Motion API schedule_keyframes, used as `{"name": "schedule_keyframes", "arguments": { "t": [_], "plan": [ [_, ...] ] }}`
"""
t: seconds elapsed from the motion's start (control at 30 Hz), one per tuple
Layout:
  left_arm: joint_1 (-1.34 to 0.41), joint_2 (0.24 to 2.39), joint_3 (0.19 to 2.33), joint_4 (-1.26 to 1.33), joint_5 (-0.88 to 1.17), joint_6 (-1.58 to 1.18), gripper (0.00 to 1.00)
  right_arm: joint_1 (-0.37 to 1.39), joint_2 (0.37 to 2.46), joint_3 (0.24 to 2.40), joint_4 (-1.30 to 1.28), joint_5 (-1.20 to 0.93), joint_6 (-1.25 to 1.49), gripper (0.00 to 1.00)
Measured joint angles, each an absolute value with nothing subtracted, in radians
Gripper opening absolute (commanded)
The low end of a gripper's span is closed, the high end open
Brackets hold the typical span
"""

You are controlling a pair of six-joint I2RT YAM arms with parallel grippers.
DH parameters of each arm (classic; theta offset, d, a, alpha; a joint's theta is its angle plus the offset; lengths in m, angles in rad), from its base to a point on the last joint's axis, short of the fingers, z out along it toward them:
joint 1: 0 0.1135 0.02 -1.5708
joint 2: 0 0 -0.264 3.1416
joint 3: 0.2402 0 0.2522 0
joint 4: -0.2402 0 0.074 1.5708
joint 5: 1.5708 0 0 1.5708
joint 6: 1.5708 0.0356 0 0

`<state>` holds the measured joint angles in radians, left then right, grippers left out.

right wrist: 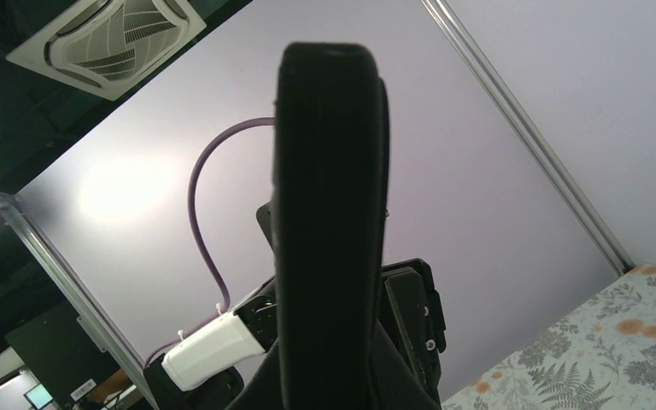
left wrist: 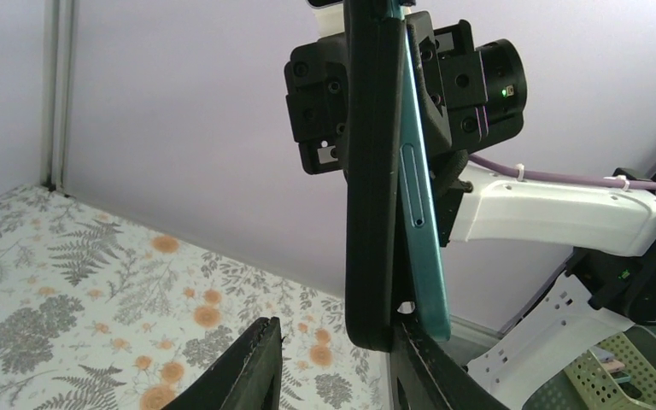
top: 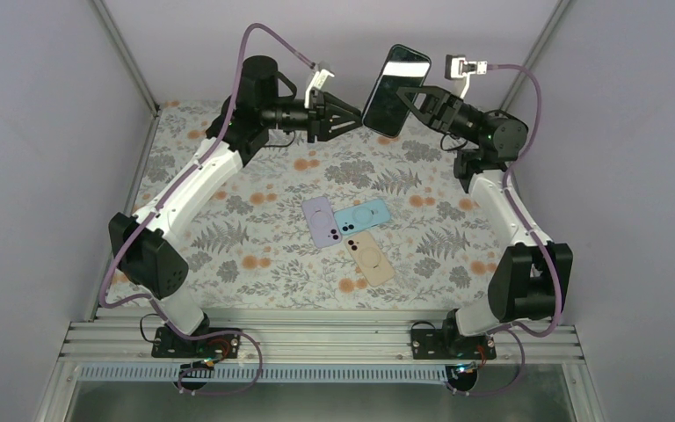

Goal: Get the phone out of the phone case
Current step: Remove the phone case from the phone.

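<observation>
Seen from the top camera, item 1: my right claw (top: 415, 95), clamped on the phone (top: 395, 88), held high over the far side of the floral table (top: 255, 237). Item 2: my left claw (top: 352, 119), just beside its lower edge. Items 3 to 5: lilac case (top: 321, 220), blue case (top: 362, 217) and beige case (top: 371, 258), lying together mid-table.

Left wrist: black phone case (left wrist: 374, 188) edge-on, with the teal phone tilting out of it at the lower end. My left fingers (left wrist: 252, 367) are partly spread, the case corner between them, 1 finger clear of it.

Right wrist: the case's edge fills the middle.
</observation>
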<state>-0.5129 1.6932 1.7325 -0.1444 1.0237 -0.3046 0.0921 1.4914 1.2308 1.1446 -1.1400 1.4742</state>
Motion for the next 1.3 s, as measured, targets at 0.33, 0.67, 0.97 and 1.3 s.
{"name": "schedule_keyframes", "arguments": {
  "t": [0.33, 0.67, 0.97, 1.3],
  "plan": [
    [-0.513, 1.695, 1.737, -0.216, 0.996, -0.271, 0.34, 0.123, 1.472, 1.157, 1.113, -1.159, 1.439, 0.04],
    [-0.517, 1.703, 1.756, -0.25, 1.043, -0.25, 0.34, 0.134, 1.407, 1.13, 0.989, -1.177, 1.31, 0.04],
    [-0.497, 1.728, 1.757, -0.272, 1.077, -0.244, 0.35, 0.17, 1.381, 1.236, 0.506, -1.209, 0.906, 0.04],
    [-0.49, 1.751, 1.757, -0.276, 1.122, -0.245, 0.4, 0.19, 1.38, 1.309, 0.205, -1.23, 0.614, 0.04]
  ]
}}
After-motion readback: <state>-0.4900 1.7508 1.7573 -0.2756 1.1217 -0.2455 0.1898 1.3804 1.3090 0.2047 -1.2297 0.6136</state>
